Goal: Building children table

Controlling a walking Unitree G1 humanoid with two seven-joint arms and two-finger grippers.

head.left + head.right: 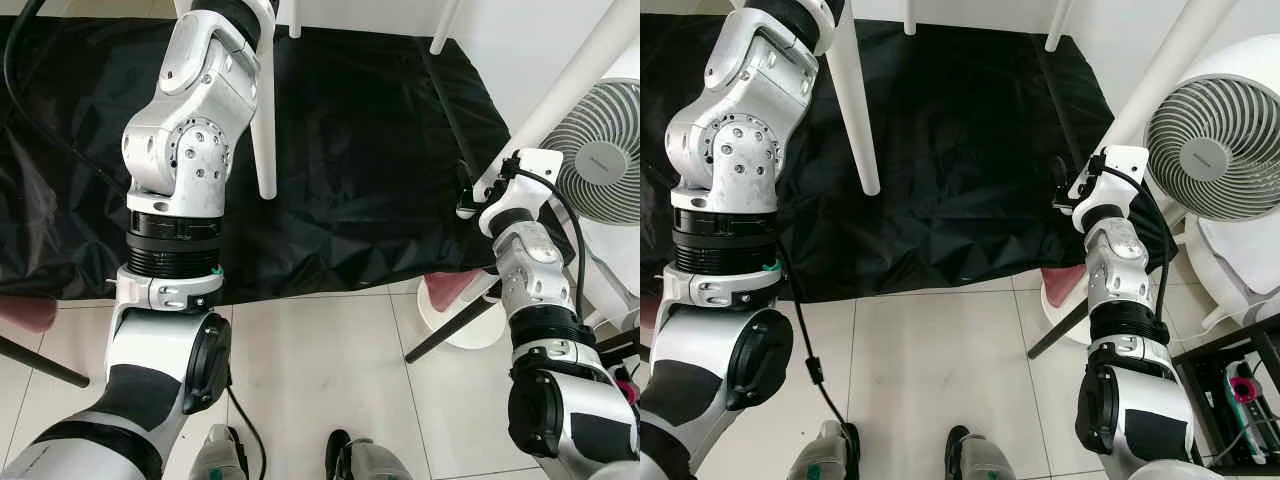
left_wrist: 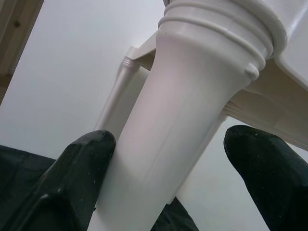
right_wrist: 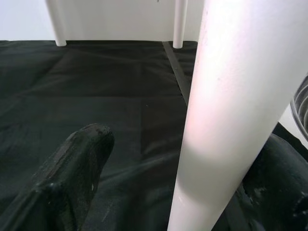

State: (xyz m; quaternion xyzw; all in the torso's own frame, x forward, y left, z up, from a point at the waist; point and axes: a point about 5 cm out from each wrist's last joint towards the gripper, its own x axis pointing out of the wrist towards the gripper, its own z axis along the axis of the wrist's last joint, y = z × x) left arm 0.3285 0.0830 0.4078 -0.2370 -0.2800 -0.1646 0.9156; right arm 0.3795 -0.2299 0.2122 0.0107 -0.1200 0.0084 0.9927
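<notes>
A white children's table stands over a black cloth point(image 1: 380, 150), its legs coming down from above. My left arm point(image 1: 190, 130) reaches up along the near left leg point(image 1: 265, 120). In the left wrist view my left gripper point(image 2: 187, 139) is open around that leg point(image 2: 183, 120) just under its threaded socket; one finger point(image 2: 86, 159) touches it, the other stands apart. My right gripper point(image 1: 472, 200) is open around the lower part of the slanting near right leg point(image 1: 570, 85), with a wide gap on one side of the leg point(image 3: 221, 106).
Two more white legs point(image 1: 445, 30) stand at the far side of the cloth. A white fan point(image 1: 600, 150) is close by on the right, with a black rack point(image 1: 1240, 380) below it. A pink-topped stool point(image 1: 450, 290) sits on the tiled floor by the right arm.
</notes>
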